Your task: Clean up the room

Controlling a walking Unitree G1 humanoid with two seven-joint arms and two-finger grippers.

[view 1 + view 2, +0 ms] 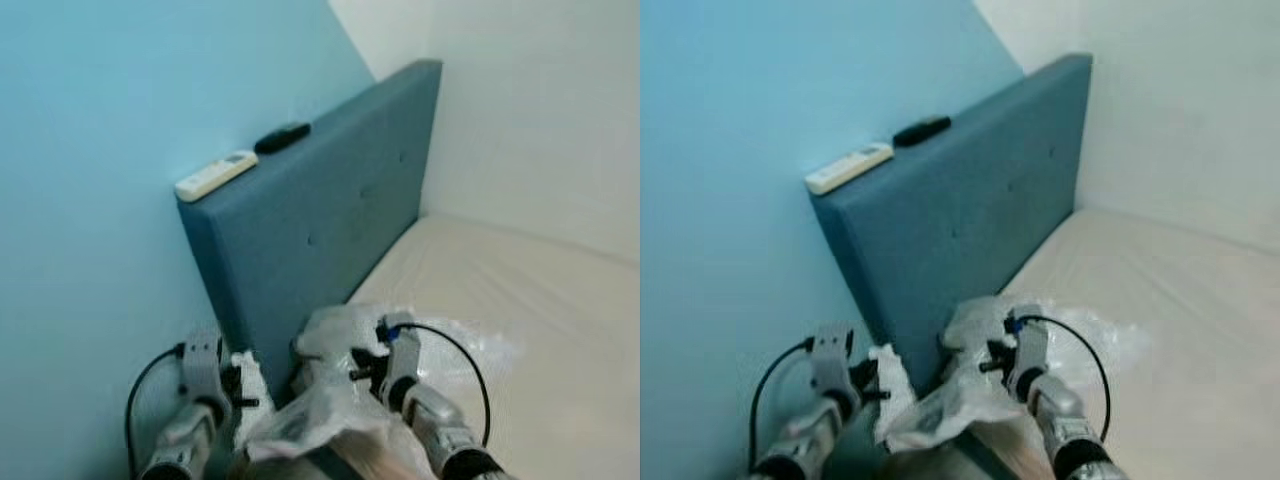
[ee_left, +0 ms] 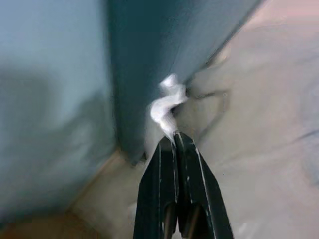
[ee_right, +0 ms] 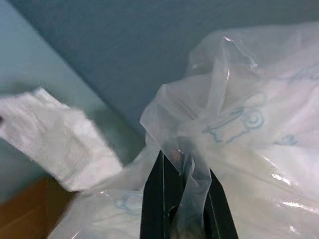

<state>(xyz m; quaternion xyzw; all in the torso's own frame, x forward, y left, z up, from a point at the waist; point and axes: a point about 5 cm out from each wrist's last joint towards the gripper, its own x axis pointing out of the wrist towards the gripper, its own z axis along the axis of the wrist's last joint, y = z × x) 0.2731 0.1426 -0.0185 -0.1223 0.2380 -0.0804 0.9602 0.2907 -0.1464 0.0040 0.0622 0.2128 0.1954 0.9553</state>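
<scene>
At the bottom centre of the head views, the right gripper [image 3: 182,149] pinches a fold of a clear plastic bag [image 1: 330,400] that lies crumpled at the corner of the bare mattress [image 1: 520,290], just beside the blue headboard [image 1: 320,210]. The right wrist view adds what the head views blur: faint blue printing on the film, and the black fingers [image 3: 154,199] closed with plastic bunched between them. At the lower left of the frame, the left gripper [image 2: 174,137] holds a crumpled white tissue [image 2: 167,104] close to the bag's edge; the left wrist view shows its two fingers pressed together on the twisted end of the paper, with the headboard's end and the pale blue wall [image 1: 90,150] behind. On the headboard's top edge, at upper centre, lie a white remote [image 1: 215,174] and a black remote [image 1: 282,137], near each other but apart.
</scene>
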